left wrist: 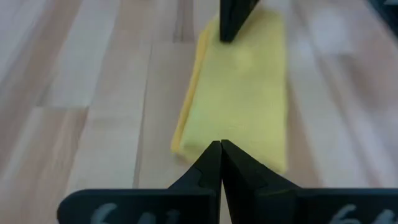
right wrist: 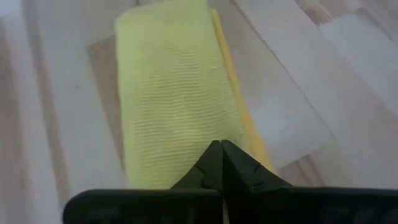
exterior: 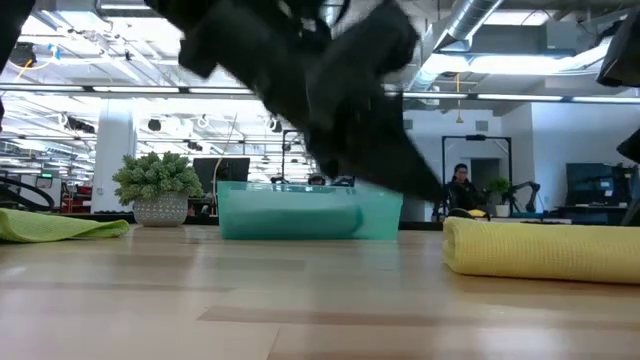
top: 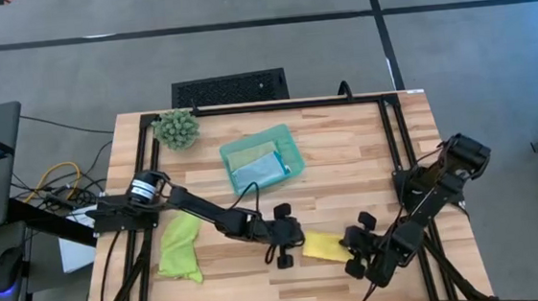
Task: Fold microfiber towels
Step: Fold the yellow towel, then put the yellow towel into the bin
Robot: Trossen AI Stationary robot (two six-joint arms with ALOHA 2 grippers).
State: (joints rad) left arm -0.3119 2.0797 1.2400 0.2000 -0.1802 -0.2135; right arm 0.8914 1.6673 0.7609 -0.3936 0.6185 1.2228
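The yellow towel (top: 323, 247) lies folded into a strip on the table near its front edge, also in the low view (exterior: 545, 250). My left gripper (left wrist: 221, 146) is shut, its tips at the strip's left end. My right gripper (right wrist: 221, 146) is shut at the strip's right end. The lime green towel (top: 181, 249) lies crumpled at the front left. A pale sage green towel (top: 248, 154) and a light blue towel (top: 261, 172) lie in the teal tray (top: 293, 153). My left gripper's shut tips stand over the yellow towel's left end (left wrist: 205, 140); I cannot tell whether they touch it. My right gripper comes down at a slant from the table's right, its shut tips on the top of the towel's right end (right wrist: 186, 155). The fingers hide how much cloth is between them. The towel lies flat on the table.
A spiky green plant ball (top: 176, 129) stands at the back left corner. The teal tray sits behind the grippers at mid-table. Black frame rails (top: 388, 131) run along the table's sides and back. Bare wood (top: 251, 286) lies between the lime and yellow towels.
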